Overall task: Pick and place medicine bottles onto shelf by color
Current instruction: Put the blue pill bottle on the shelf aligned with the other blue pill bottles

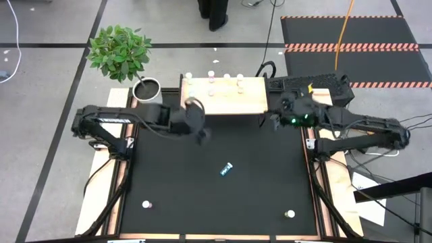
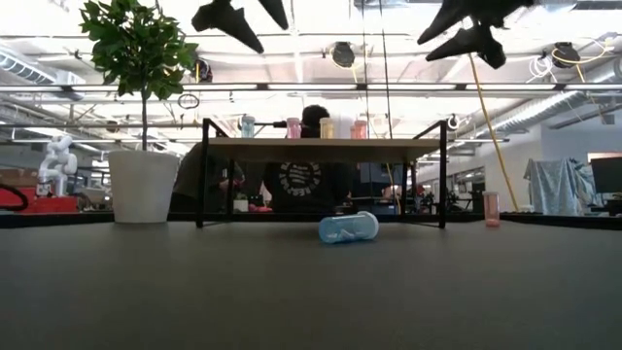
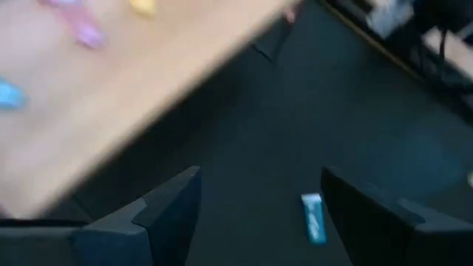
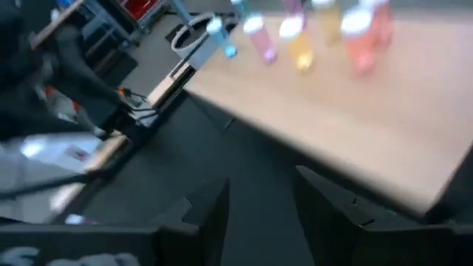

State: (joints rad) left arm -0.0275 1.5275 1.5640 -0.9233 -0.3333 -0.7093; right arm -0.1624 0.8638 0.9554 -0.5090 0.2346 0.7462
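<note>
Tools hang empty by the shelf (image 1: 223,98): left tool (image 1: 200,135) wide; right tool (image 1: 270,120) narrower.

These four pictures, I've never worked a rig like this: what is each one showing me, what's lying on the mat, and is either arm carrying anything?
Two dark robot arms work at a black table. The high view looks straight down: the left gripper and right gripper hover beside the wooden shelf, both empty, fingers apart. The low view looks level across the mat, with both grippers hanging in from above. The other two come from wrist cameras, looking past each arm's own fingers.

Several bottles already stand on the shelf. A teal-blue bottle lies on its side mid-mat; two more, the front-left bottle and front-right bottle, stand near the front edge. The white plant pot sits by the shelf.
</note>
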